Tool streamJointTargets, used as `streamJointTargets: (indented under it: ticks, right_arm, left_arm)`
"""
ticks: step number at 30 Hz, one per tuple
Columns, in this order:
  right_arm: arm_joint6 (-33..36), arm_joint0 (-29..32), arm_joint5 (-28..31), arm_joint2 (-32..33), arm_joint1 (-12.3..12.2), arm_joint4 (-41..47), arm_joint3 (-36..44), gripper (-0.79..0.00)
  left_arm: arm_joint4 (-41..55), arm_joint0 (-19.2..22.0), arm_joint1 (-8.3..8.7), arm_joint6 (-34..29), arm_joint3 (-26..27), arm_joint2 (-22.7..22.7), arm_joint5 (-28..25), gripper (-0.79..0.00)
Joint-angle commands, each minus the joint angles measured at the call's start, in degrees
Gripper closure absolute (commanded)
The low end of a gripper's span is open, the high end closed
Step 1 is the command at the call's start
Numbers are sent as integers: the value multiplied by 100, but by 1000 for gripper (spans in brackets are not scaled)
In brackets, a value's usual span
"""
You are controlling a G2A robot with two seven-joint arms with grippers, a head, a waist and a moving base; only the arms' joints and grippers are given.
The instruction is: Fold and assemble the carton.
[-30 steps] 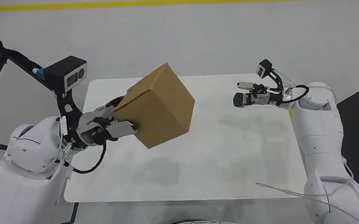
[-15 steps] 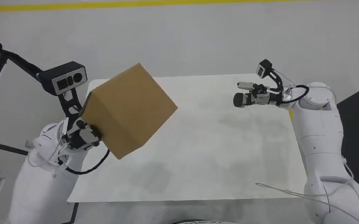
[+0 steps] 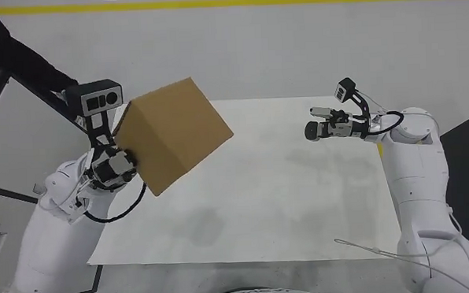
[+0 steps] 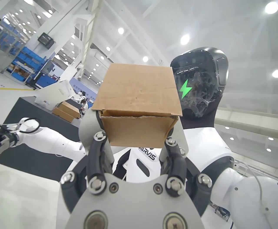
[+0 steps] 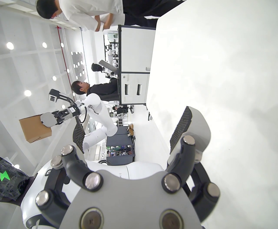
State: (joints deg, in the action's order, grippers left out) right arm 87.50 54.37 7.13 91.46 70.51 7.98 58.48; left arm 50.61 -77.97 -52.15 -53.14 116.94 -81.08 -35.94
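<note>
**Carton (image 3: pixel 175 133) aloft over counter's left end**

Nearest us, we see the left gripper (image 3: pixel 126 164) with its jaws clamped on one end of the brown cardboard carton, one on each side wall just below a folded edge. We find the carton in box form, tilted onto a corner and held clear of the white counter (image 3: pixel 300 214), above its far left corner. Farther out on the other side, the right gripper (image 3: pixel 309 131) hovers above the counter's right part. Its jaws are apart with nothing between them, well apart from the carton. Beyond the counter we make out grey floor (image 3: pixel 309 49) and a yellow line (image 3: pixel 228 2).
</note>
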Motion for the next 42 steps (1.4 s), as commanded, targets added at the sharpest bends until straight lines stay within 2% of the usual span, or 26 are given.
streamJointTargets:
  ticks: [1, 4, 7, 12, 14, 21, 23, 27, 30, 37, 39, 42]
  right_arm:
    - [0, 0, 0, 0, 0, 0, 0, -785]
    - [0, 0, 0, 0, 0, 0, 0, -785]
    - [0, 0, 0, 0, 0, 0, 0, -785]
    - [0, 0, 0, 0, 0, 0, 0, -785]
    - [0, 0, 0, 0, 0, 0, 0, -785]
    - [0, 0, 0, 0, 0, 0, 0, -785]
    - [0, 0, 0, 0, 0, 0, 0, -785]
    - [0, 0, 0, 0, 0, 0, 0, -785]
    - [0, 0, 0, 0, 0, 0, 0, -785]
    - [0, 0, 0, 0, 0, 0, 0, -785]
    - [0, 0, 0, 0, 0, 0, 0, -785]
    - [0, 0, 0, 0, 0, 0, 0, -785]
  left_arm:
    - [-349, -7, 27, 9, 110, -157, 559, 0]
    - [-1166, -17, 74, 66, 285, -522, 1098, 0]
    - [-2286, -22, 122, 53, 530, -890, 1424, 0]
    - [-2895, -80, 135, 298, 878, -1153, 1772, 0]
    - [-3147, -27, 138, 322, 1039, -1220, 1662, 0]
    - [-3111, -58, 136, 372, 1056, -1204, 1804, 0]
    - [-2460, -82, 112, 661, 1064, -1189, 2200, 0]
    - [-1459, -1, 145, 505, 1021, -1338, 4029, 0]
    - [-641, 29, 136, 557, 1002, -1390, 4810, 0]
    - [-502, 41, 131, 622, 994, -1423, 4881, 0]
    - [278, -40, 79, 894, 929, -1351, 4864, 0]
    - [1377, -131, 34, 1147, 950, -1300, 5327, 0]
